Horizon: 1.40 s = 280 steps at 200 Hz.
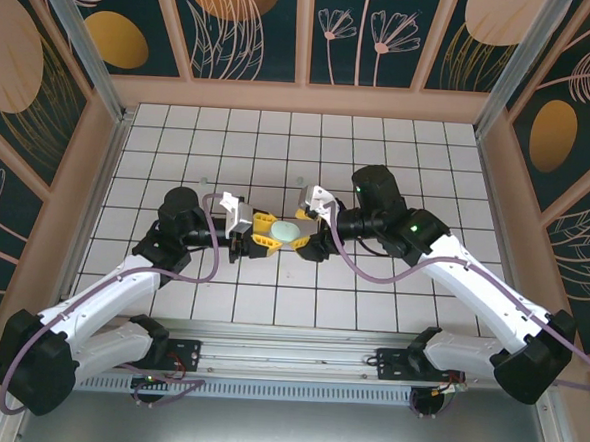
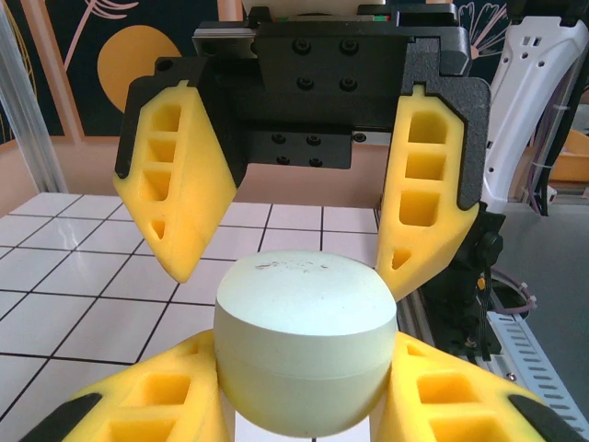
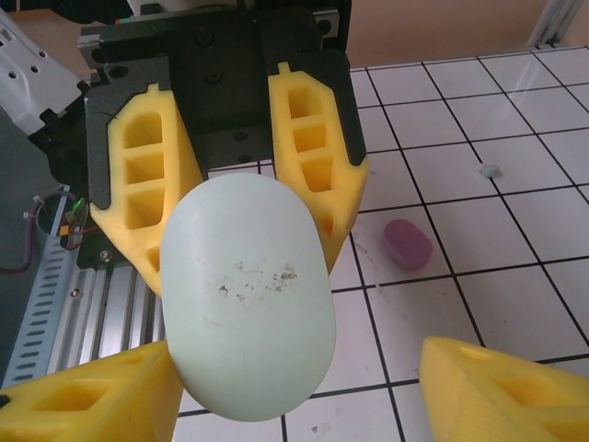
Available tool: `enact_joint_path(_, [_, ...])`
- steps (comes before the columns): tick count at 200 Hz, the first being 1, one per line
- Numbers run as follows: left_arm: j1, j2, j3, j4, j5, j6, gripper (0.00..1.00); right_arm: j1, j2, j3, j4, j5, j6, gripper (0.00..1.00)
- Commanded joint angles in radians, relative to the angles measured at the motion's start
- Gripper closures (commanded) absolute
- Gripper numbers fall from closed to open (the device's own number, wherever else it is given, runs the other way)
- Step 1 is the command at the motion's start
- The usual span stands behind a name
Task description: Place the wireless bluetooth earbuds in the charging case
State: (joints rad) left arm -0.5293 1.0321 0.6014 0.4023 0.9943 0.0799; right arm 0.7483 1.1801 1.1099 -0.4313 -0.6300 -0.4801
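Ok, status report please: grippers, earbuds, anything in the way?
Left gripper shut on mint case. Right gripper open around it. Pink earbud, mint earbud lie on table. Case looks closed.

The white tiled table (image 1: 379,156) is lit brightly and evenly from above, and only soft, faint shadows are cast on it. A gentle sheen is spread across the matte charging case (image 2: 304,341). Backgrounds in the wrist views are rendered slightly soft.

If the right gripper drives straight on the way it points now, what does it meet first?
The mint-green case, clamped in the left gripper, sits directly ahead of the right gripper, whose jaws stand open. It looks very close, though exact depth is unclear.
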Motion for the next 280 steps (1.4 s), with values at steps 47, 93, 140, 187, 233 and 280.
enact_joint_path(47, [-0.003, -0.017, -0.004, -0.011, 0.051, 0.016, 1.0, -0.036, 0.036, 0.04, 0.04, -0.067, 0.057, 0.41])
enact_joint_path(93, [-0.003, -0.026, -0.011, -0.023, 0.057, 0.026, 1.0, -0.078, 0.05, 0.057, 0.056, -0.014, 0.116, 0.38])
enact_joint_path(140, [-0.002, -0.04, -0.017, -0.036, 0.034, 0.027, 1.0, -0.128, 0.048, 0.056, 0.088, 0.006, 0.183, 0.36])
enact_joint_path(187, [-0.003, -0.049, -0.022, -0.025, 0.014, 0.007, 1.0, -0.145, 0.06, 0.058, 0.088, -0.011, 0.218, 0.35])
enact_joint_path(233, [0.025, -0.012, -0.034, 0.038, 0.017, -0.055, 1.0, -0.178, -0.048, -0.015, 0.18, -0.066, 0.284, 0.32])
enact_joint_path(280, [0.071, 0.03, -0.029, 0.113, -0.003, -0.108, 1.0, -0.261, -0.123, -0.105, 0.273, 0.035, 0.453, 0.27])
